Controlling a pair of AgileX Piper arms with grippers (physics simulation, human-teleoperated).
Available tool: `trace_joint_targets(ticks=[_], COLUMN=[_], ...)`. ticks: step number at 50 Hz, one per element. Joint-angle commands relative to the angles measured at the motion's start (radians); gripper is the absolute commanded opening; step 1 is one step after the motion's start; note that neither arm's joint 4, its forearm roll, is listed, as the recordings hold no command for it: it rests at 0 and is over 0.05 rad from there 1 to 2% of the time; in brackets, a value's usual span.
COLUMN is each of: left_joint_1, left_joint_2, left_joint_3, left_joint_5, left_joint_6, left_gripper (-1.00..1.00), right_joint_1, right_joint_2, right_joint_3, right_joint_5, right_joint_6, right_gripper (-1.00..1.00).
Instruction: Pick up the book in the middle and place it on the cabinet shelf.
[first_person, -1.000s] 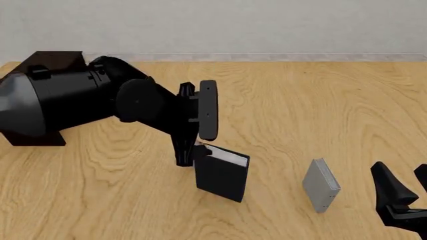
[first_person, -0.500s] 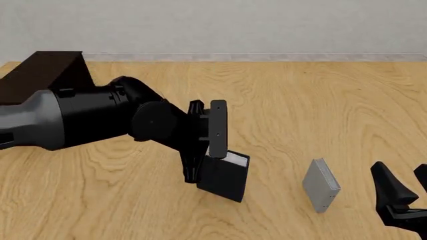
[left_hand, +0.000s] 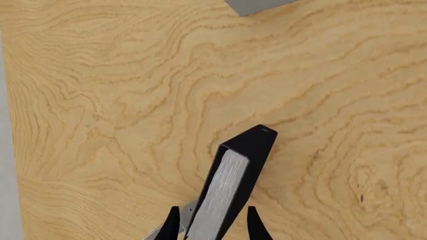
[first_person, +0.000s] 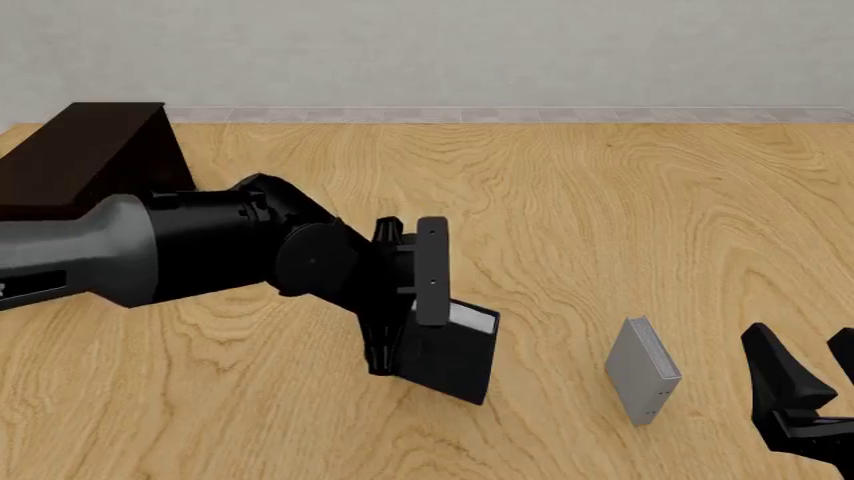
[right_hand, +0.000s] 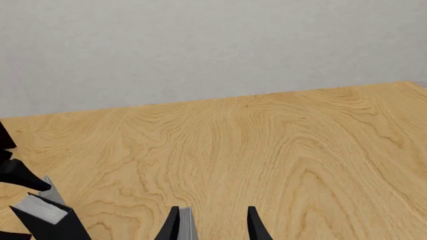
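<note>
1. The left claw (first_person: 404, 318) is straddling the book (first_person: 447, 352) at the centre of the front frame. In the left wrist picture its fingertips (left_hand: 172, 226) are flanking the white page edges. Whether they are already pressing the covers I cannot tell.
2. The book is standing upright on the desk (first_person: 601, 220), tilted a little, which is probably why the claw is coming from above.
3. A thin grey book (first_person: 642, 369) is standing just right of it, apart from it and likely clear of the grasp.
4. The right claw (first_person: 807, 375) is sitting open and empty at the lower right corner, seemingly parked out of the way.
5. The cabinet shelf (first_person: 80, 155) is waiting at the upper left, partly behind the left arm, so the carry would probably go that way.
</note>
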Motion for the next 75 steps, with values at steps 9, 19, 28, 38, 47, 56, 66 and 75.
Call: trace_joint_targets(ticks=[9, 19, 28, 38, 47, 56, 66, 75], left_joint_1=[0.019, -0.006, -0.049, -0.081, -0.117, -0.094, -0.085, -0.063], left_joint_2=[0.039, 0.055, 0.05, 0.014, -0.015, -0.075, -0.1, -0.131], left_joint_3=[0.031, 0.045, 0.043, 0.02, -0.024, -0.087, -0.159, -0.252], left_joint_5=[-0.053, -0.052, -0.004, 0.056, 0.125, 0.166, 0.233, 0.284], left_joint_6=[-0.005, -0.026, -0.074, -0.096, -0.133, -0.083, -0.063, -0.057], left_gripper=[1.0, 1.0, -1.0, -1.0, -1.0, -1.0, -1.0, -1.0], right_joint_1=[0.002, 0.003, 0.004, 0.004, 0.003, 0.004, 0.002, 0.002], right_joint_2=[-0.003, -0.003, 0.0, -0.002, -0.008, -0.009, -0.016, -0.016], right_joint_3=[-0.001, 0.0, 0.0, -0.001, -0.001, -0.001, -0.001, -0.001], right_joint_5=[0.005, 0.006, 0.002, 0.005, 0.009, 0.011, 0.017, 0.016], right_joint_6=[0.003, 0.003, 0.005, 0.005, 0.003, 0.003, 0.002, 0.001], right_gripper=[1.0, 1.0, 1.0, 1.0, 1.0, 1.0, 1.0, 1.0])
